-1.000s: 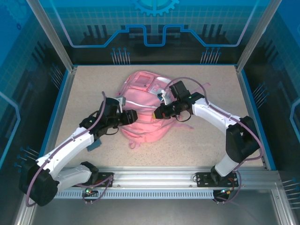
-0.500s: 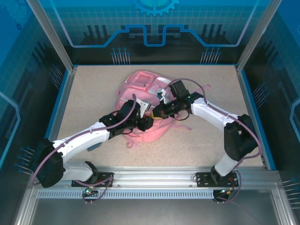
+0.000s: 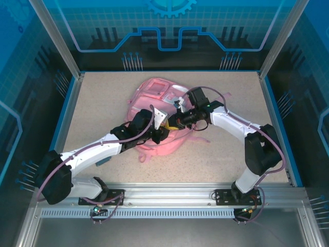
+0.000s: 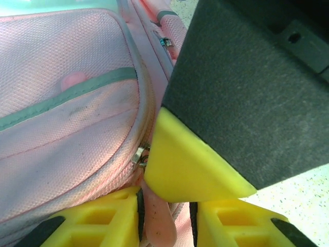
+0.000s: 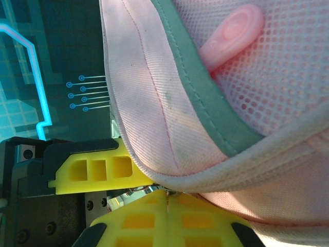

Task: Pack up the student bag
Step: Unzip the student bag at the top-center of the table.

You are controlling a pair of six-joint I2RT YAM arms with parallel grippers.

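Note:
The student bag [image 3: 154,100] lies flat in the middle of the speckled table, pink with pale patches. My two grippers meet over its middle. The left gripper [image 3: 163,133] [image 4: 167,205] has its yellow fingers closing round a pink rubber zip pull [image 4: 157,218], just below the metal slider [image 4: 139,154]. The right gripper [image 3: 172,122] [image 5: 167,194] is shut, its tips pinching the bag's piped edge [image 5: 205,177], and the fabric drapes over them. In the left wrist view its yellow finger [image 4: 190,164] sits right above my left jaws.
A small teal object [image 3: 103,160] lies under the left forearm. Bare table [image 3: 97,98] runs to the left, behind and to the right [image 3: 231,164] of the bag. Blue walls and aluminium posts [image 3: 74,77] enclose it, with a rail [image 3: 169,193] along the front.
The left arm swung right from the bag's left side to the zip beside the right gripper, and its jaws narrowed onto the pull. The right gripper stayed shut, nearly still.

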